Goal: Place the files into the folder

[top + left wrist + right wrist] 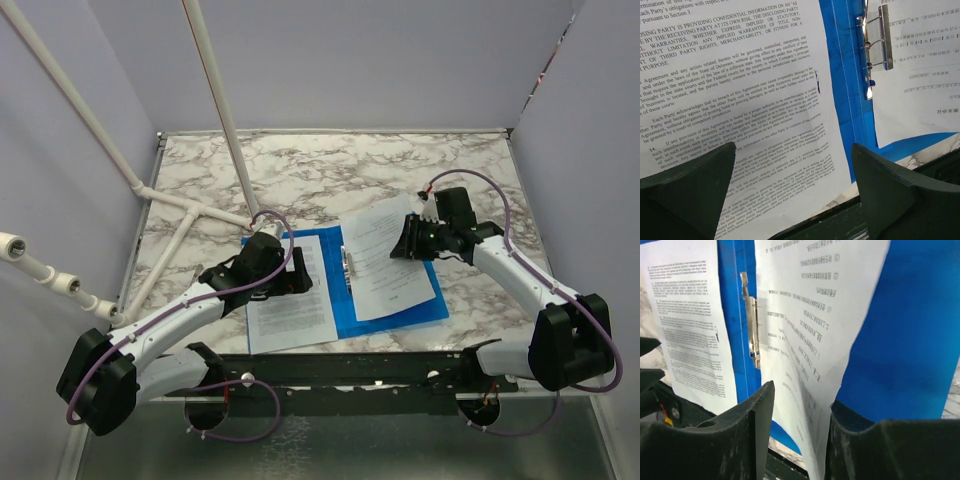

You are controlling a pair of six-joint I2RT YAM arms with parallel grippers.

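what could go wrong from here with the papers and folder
The right sheet is bowed up between the right gripper's parted fingers; pulling away carelessly could drag or crease it.
It also lies skewed, one corner past the folder's far edge, so it may stick out once closed.
The left sheet overhangs the folder's near edge; a nudge from the open left gripper could slide it further out.

Lab test cell: lavender walls, marble table.
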